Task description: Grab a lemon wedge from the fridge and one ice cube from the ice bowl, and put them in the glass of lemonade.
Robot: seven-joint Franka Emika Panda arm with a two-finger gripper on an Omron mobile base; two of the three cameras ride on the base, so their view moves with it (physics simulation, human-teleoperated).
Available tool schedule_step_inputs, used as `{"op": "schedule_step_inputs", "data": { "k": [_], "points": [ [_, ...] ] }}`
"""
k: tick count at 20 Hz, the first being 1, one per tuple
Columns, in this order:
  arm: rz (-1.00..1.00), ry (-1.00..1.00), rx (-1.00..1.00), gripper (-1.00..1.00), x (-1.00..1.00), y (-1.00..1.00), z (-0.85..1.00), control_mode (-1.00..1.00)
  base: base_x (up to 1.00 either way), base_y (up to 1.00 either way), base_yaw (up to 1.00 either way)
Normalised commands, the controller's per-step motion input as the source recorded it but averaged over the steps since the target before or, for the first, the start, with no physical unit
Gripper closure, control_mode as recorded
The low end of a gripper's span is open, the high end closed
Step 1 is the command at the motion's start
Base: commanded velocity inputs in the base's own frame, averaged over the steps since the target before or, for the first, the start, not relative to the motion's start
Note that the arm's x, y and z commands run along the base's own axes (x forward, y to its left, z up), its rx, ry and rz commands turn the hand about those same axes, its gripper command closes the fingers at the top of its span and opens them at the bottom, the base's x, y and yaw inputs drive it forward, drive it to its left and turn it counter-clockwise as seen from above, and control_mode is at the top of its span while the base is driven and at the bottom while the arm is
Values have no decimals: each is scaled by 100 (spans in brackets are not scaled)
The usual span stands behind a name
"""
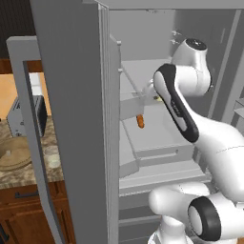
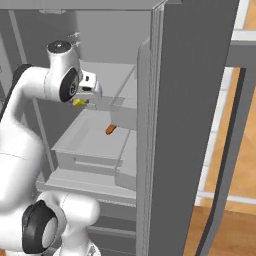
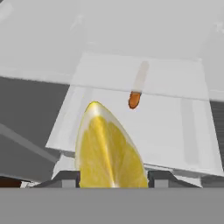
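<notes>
The bright-yellow lemon wedge [image 3: 107, 151] stands between my dark fingertips [image 3: 65, 178], and my gripper [image 3: 113, 178] is shut on it. It hangs above a white shelf inside the open grey fridge [image 1: 71, 95]. From the base, the lemon wedge [image 2: 78, 102] is a small yellow spot under the hand. The tan ice bowl [image 1: 14, 152] lies on the counter left of the fridge door. A pale glass of lemonade [image 1: 51, 161] stands beside it. The ice cube is too small to make out.
An orange-brown elongated item [image 3: 134, 100] lies on the shelf ahead of the wedge. The fridge's open left door [image 1: 76, 143] stands between the arm and the stone counter. A grey toaster [image 1: 21, 116] sits behind the bowl. The right door [image 2: 195, 125] stands open on the other side.
</notes>
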Motion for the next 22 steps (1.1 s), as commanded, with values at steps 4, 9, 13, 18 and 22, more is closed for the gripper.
{"op": "schedule_step_inputs", "data": {
  "k": [4,9,13,18,22],
  "points": [
    [-32,6,0,100,-100,-20,-29,-100,0,0,0],
    [-18,1,6,100,-100,-29,-1,-100,0,0,0],
    [-9,0,4,100,-100,-13,-5,-100,0,0,0],
    [-1,0,1,100,-96,0,-53,-100,0,0,0],
    [0,0,0,100,-36,0,-3,-100,0,0,0]
  ]
}}
